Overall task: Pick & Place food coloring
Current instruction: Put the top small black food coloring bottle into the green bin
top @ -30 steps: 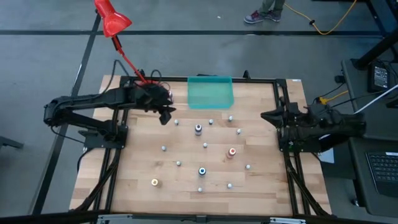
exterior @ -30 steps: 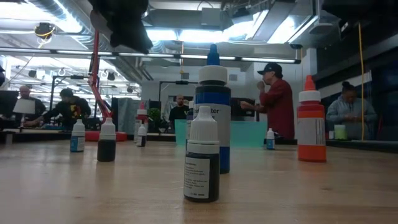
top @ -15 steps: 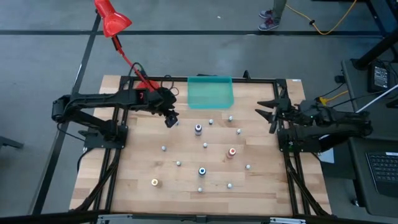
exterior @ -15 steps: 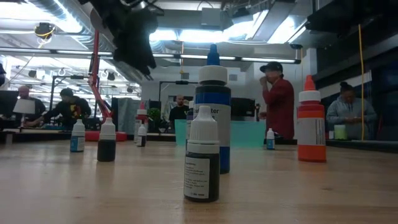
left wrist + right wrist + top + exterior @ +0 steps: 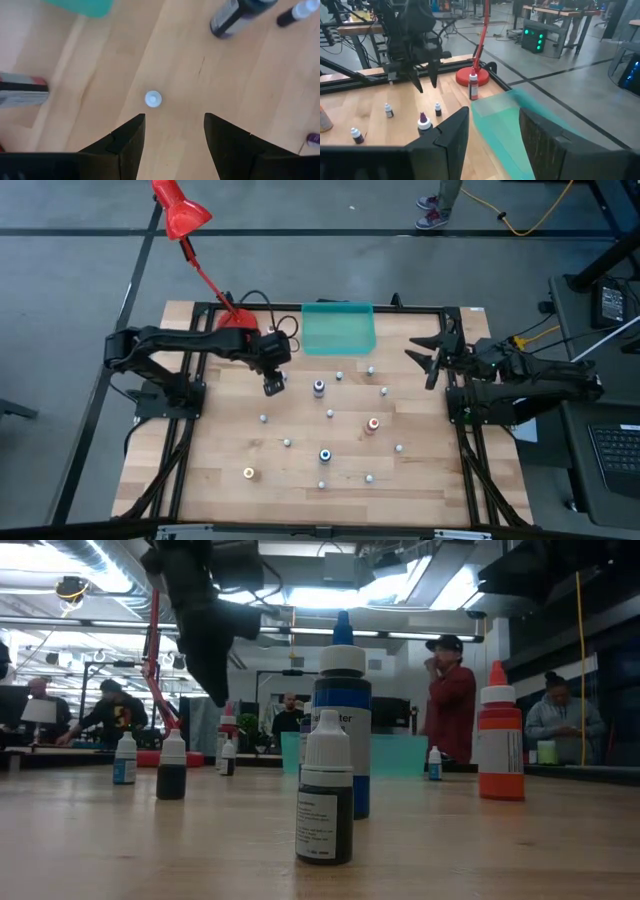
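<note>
Left pincer point(image 5: 273, 386), fingers parted and grasping nothing, hangs directly above one tiny white-capped bottle point(image 5: 153, 99) standing on the pale wooden bench point(image 5: 220, 450), near the translucent teal rectangular tray point(image 5: 338, 328). Right pincer point(image 5: 425, 364), likewise spread and empty, is raised at the bench's right edge. The remaining small food coloring bottles stand scattered across the bench centre, among them a purple-capped bottle point(image 5: 319, 387), a red-orange bottle point(image 5: 373, 423) and a blue bottle point(image 5: 325, 455).
</note>
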`<state>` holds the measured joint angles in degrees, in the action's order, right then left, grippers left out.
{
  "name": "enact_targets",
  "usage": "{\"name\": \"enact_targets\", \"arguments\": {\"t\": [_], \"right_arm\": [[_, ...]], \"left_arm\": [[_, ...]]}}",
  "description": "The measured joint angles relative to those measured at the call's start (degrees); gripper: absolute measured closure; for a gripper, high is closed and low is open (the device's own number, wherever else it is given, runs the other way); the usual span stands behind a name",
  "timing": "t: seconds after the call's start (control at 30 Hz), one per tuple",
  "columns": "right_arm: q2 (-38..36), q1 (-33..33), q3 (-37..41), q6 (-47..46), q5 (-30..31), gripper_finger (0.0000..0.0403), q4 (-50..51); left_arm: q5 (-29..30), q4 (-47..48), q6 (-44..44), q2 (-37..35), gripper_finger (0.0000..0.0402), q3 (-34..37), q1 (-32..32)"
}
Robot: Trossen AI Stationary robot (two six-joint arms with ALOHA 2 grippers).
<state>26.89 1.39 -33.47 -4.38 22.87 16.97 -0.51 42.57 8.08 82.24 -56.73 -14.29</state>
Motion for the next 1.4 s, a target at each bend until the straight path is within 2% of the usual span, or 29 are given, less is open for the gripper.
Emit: {"name": "enact_targets", "arguments": {"t": [0.07,0.27,0.4,0.57,0.83,1.03,1.4], "right_arm": [[0.0,0.1,0.0,-0.9,0.0,0.0226,0.0],[0.0,0.1,0.0,-1.3,0.0,0.0228,0.3],[0.0,0.1,0.0,-1.7,0.0,0.0228,0.4],[0.0,0.1,0.0,-2.8,0.0,0.0227,0.9],[0.0,0.1,0.0,-2.6,0.0,0.0227,1.4],[0.0,0.1,0.0,-2.5,0.0,0.0227,1.8],[0.0,0.1,0.0,-2.5,0.0,0.0227,2.2]], "left_arm": [[-1.2,0.2,-0.6,1.0,0.0202,0.0,-0.3],[0.9,0.0,-3.8,3.9,0.0202,0.0,-1.8],[-1.0,-0.9,-4.8,5.2,0.0201,0.0,-2.5],[-2.3,-0.9,-4.9,6.3,0.0174,0.0,-2.8],[5.4,-3.5,-5.9,6.9,0.0124,0.0,-2.9],[2.2,-5.3,-6.3,7.1,0.0123,1.4,-3.6],[0.5,-10.6,-5.8,7.1,0.0128,5.7,-3.4]]}}
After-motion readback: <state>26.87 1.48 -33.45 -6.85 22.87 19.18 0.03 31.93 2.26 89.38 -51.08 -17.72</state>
